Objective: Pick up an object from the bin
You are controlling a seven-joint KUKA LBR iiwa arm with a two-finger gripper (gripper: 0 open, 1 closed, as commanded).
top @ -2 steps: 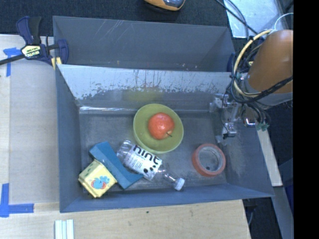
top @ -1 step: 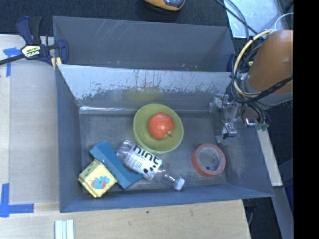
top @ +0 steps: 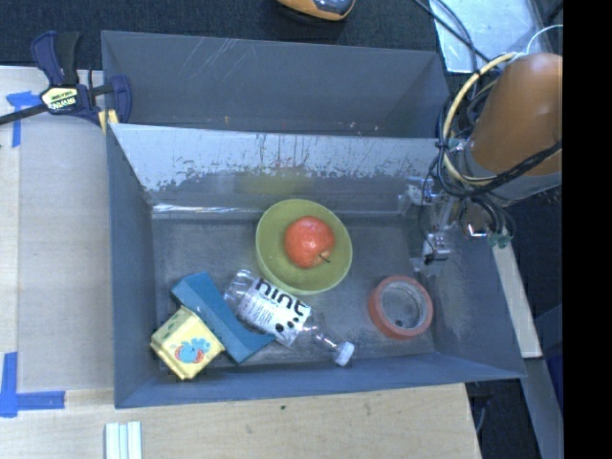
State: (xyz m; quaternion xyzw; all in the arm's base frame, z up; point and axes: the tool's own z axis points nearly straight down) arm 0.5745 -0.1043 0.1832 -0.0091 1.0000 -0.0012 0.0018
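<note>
Hanging by bin point(top: 478, 304) right wall, gripper point(top: 435, 252) just beside red tape roll point(top: 402, 307).

I am counting six loose things in the grey bin point(top: 287, 170), each kind showing up once. One green bowl point(top: 271, 256) and one red apple point(top: 308, 242) in it. From the bowl, I am seeing one red tape roll point(top: 378, 314) at four o'clock, one clear bottle point(top: 273, 312) at seven, one blue block point(top: 215, 309) at eight, and one yellow cube point(top: 188, 345) beyond it.
</note>
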